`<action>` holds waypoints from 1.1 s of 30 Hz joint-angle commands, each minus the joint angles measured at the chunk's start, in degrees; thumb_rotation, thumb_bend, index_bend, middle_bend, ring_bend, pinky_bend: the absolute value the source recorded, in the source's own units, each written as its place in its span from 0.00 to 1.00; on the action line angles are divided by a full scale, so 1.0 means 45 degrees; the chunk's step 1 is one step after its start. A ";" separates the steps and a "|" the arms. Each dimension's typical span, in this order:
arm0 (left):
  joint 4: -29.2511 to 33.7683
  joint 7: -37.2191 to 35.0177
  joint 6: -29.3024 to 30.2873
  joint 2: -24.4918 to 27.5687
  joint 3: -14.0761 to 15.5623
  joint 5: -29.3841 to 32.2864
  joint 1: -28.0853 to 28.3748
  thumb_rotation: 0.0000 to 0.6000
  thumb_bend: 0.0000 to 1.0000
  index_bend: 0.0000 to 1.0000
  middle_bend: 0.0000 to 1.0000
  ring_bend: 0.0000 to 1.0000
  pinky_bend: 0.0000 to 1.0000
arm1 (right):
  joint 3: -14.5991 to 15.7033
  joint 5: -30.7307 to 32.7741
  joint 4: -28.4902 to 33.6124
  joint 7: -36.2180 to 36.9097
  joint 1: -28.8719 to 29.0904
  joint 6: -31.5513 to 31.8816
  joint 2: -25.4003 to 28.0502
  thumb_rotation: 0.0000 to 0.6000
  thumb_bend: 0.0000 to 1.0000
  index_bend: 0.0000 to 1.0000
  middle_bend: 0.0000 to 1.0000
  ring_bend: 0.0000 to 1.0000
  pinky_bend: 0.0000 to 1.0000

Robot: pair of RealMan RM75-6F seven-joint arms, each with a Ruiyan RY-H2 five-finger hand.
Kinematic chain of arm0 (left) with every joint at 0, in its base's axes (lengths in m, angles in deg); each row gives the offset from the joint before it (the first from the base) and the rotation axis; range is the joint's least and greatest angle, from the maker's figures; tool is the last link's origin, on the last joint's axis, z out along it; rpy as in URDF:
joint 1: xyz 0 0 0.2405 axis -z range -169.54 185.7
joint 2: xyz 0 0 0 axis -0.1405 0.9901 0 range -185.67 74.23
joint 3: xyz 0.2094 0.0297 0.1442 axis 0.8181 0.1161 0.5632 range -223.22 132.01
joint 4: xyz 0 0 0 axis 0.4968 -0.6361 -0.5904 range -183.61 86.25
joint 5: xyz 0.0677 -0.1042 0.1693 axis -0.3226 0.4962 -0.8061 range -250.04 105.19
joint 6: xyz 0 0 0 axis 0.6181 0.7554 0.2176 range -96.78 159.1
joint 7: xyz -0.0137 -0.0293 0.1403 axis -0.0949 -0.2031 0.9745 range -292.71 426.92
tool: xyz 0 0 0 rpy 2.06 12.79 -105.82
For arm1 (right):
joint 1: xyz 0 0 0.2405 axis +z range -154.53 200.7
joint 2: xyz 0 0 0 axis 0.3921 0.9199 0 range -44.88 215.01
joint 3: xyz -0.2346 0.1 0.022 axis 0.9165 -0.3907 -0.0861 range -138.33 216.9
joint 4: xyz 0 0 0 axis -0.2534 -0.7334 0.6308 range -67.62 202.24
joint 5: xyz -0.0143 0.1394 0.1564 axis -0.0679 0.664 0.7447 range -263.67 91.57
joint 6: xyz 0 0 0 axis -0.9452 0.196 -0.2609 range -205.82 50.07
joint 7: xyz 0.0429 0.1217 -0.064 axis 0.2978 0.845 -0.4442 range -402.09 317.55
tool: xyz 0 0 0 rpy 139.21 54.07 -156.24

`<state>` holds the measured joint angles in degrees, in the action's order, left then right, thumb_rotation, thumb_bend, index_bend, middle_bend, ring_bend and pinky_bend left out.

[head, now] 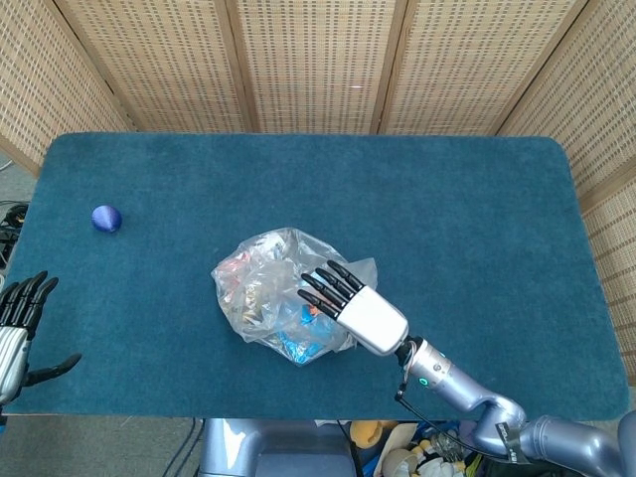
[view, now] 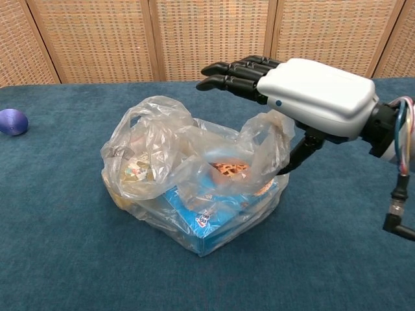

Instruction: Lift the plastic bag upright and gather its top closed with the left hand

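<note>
Overhead, right hand (view: 305, 94) — fingers spread, plastic bag (view: 194, 178) slumped.

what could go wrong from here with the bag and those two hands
1. The right hand hovers open over the plastic bag, while the left hand, meant to gather the top, sits at the table's edge, far off.
2. The bag lies slumped with its mouth loose; lifting by one flap could tip the blue box out.
3. Thin film may slip or tear between the fingers.
</note>
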<state>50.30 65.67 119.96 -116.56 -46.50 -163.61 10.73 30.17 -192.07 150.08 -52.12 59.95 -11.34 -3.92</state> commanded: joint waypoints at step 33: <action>-0.0074 -0.0107 -0.0163 -0.0126 -0.0029 0.0208 0.0121 1.00 0.07 0.00 0.00 0.00 0.00 | -0.1414 0.2657 -0.3296 0.2363 0.0738 0.2879 -0.3503 1.00 0.62 0.14 0.01 0.00 0.00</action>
<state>49.99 65.21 119.21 -117.11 -46.64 -162.66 11.26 23.78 -180.16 135.05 -41.62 63.22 1.46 -19.68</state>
